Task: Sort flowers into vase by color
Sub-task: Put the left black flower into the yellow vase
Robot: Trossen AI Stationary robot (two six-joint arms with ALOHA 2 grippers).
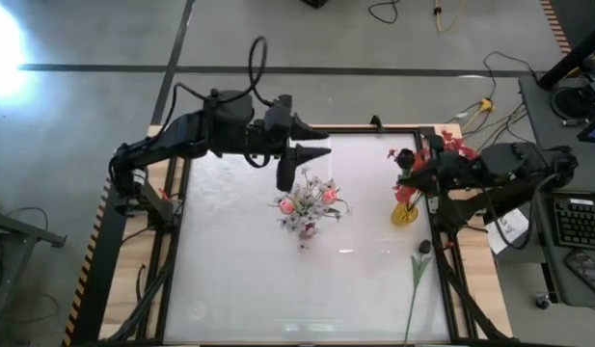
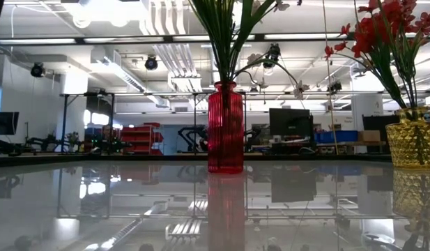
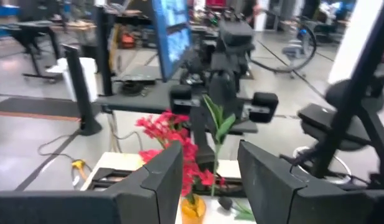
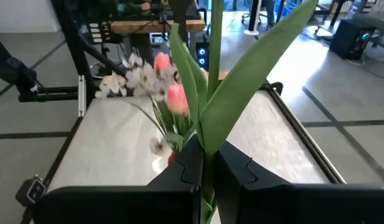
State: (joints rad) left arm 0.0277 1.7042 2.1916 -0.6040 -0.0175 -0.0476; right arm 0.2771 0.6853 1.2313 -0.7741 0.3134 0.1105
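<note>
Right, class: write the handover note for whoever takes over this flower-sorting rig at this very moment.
Right gripper: shut on a green-leaved flower stem, at the table's right side by the gold vase.
Left gripper: open, empty, above the table's far middle, near the red vase.
Done: pink and white flowers stand in the red vase; red flowers in the gold vase.
Left: place the held stem; one more stem lies on the table near the right front.

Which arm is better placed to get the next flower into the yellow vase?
The right. Its gripper is shut on a green stem right by the yellow vase. The left gripper is open and empty, near the red vase.
</note>
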